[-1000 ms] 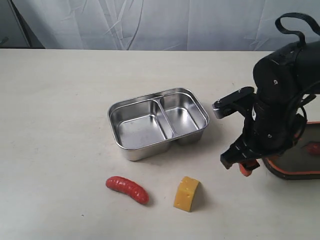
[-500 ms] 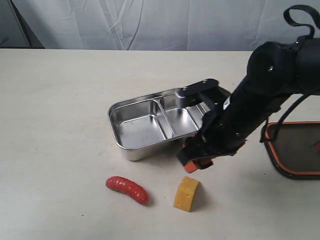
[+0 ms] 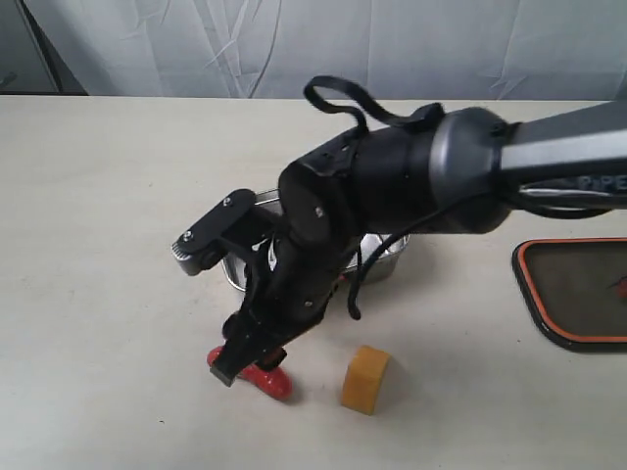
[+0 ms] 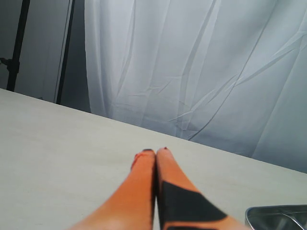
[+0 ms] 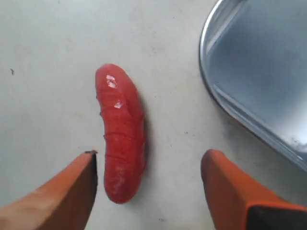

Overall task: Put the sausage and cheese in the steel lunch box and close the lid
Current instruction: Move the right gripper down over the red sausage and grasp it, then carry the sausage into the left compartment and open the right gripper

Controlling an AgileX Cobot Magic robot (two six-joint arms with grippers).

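between right gripper (image 5: pixel 151 158) jaws, sausage (image 5: pixel 122 139)

Right arm (image 3: pixel 392 186) low across the middle, right fingers (image 5: pixel 229 191) wide apart; left fingers (image 4: pixel 141 191) together.

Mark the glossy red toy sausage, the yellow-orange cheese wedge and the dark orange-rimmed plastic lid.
glossy red toy sausage (image 5: pixel 122 134), right wrist view, middle of its ridged body.
yellow-orange cheese wedge (image 3: pixel 364 382), exterior view, its front face.
dark orange-rimmed plastic lid (image 3: pixel 578 292), exterior view, its dark flat panel.

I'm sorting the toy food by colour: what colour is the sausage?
The sausage is glossy red, shown best in the right wrist view.
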